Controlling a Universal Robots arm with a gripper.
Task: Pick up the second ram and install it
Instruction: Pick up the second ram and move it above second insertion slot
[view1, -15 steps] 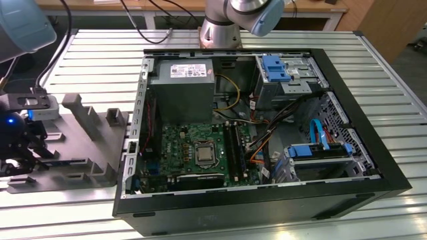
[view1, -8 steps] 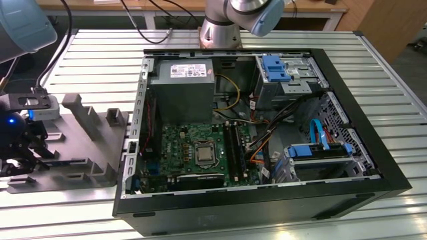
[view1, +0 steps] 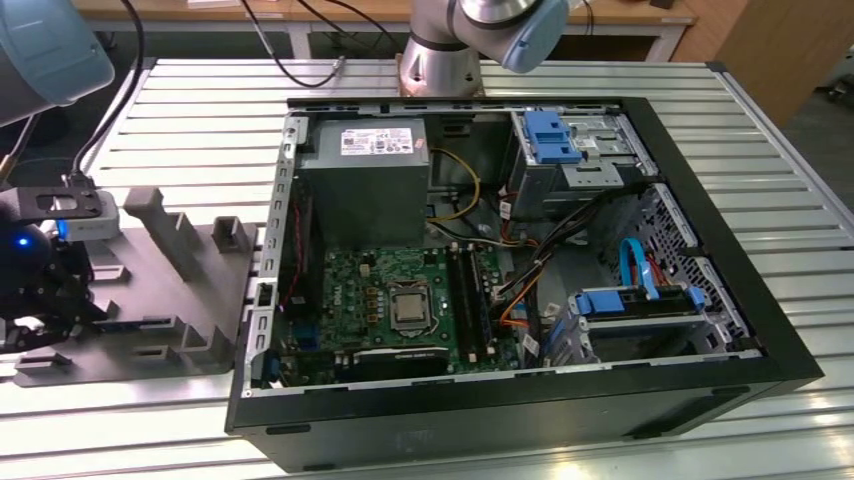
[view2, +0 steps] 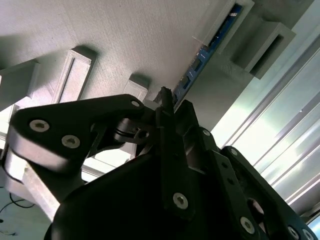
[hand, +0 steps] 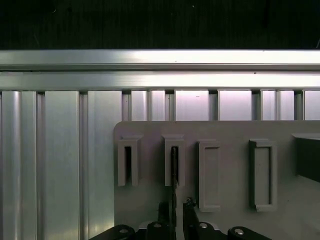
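**Exterior view.** You see the open computer case (view1: 694, 200) lying on the slatted metal desk (view1: 747, 130). The gray moulded tray (view1: 187, 300) sits just beside it, toward the exterior view's left. The claw (view1: 47, 300) hangs low over the tray's far-left end, well apart from the case.

**Second wrist view.** You look along the claw (view2: 175, 102) toward the tray (view2: 125, 40). The second ram (view2: 212, 52), a dark blue board, stands on edge in a tray slot. Its near end runs in between the two black fingers (view2: 187, 112).

**First wrist view.** You see the second ram (hand: 174, 165) edge-on as a thin dark line, upright in the second slot from the tray's (hand: 230, 130) outer edge. The desk (hand: 60, 150) shows beyond that edge. The claw (hand: 175, 207) straddles the stick, slightly spread, with a narrow gap showing on one side. The stick is seated in the tray, not lifted.
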